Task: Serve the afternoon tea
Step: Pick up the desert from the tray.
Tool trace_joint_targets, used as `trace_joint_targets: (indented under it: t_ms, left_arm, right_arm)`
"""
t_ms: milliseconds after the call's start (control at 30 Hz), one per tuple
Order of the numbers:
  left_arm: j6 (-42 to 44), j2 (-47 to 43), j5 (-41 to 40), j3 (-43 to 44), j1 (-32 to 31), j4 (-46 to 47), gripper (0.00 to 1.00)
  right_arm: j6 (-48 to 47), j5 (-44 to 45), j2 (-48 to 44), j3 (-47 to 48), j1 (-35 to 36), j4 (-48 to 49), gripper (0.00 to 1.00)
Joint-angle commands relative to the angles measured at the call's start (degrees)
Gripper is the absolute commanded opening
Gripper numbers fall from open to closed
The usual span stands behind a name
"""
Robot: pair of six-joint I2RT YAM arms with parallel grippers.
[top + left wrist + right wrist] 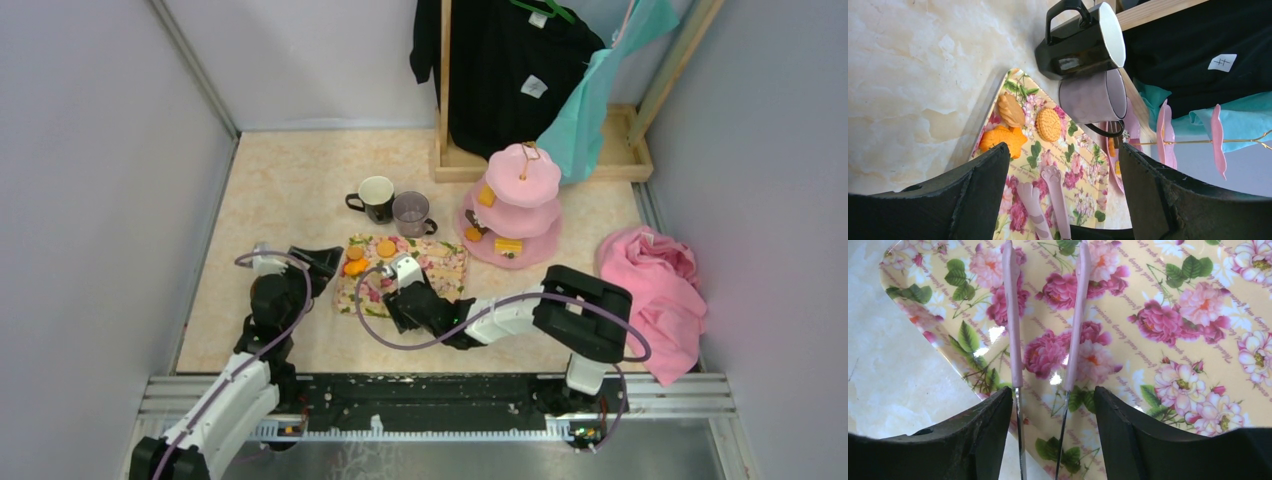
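Note:
Three snacks, orange (355,267) (1003,140), round (1048,124) and leaf-shaped (1011,110), lie on the flower-patterned tray (440,262) at its left end. The pink three-tier stand (515,205) holds several more snacks (508,246). The black mug (376,198) (1083,42) and the smoky mug (410,213) (1093,97) stand behind the tray. My right gripper (400,275) (1053,390) is open around pink tongs (1013,315) (1058,195) over the tray, their tips spread apart. My left gripper (325,258) (1063,150) is open and empty at the tray's left edge. No coasters are in view.
A wooden rack (545,165) with a black shirt (510,70) and teal cloth stands at the back. A pink cloth (655,290) lies at the right. Walls close in left and right.

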Motion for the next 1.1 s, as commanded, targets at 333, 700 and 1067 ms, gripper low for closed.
trace_joint_targets:
  t_ms: [333, 700, 1067]
  left_arm:
    - [1.99, -3.86, -1.61, -1.5, -0.11, -2.56, 0.86]
    - [1.48, -5.86, -2.9, -1.62, -0.11, -3.87, 0.86]
    - [1.37, -5.73, -2.52, -1.33, -0.11, -3.6, 0.86]
  right_arm:
    - [0.34, -3.36, 0.52, -2.2, 1.41, 4.59, 0.34]
    - [0.6, -5.43, -2.24, -1.64, 1.46, 3.58, 0.31]
    - [0.78, -6.72, 0.08, 9.49, 1.53, -8.42, 0.31]
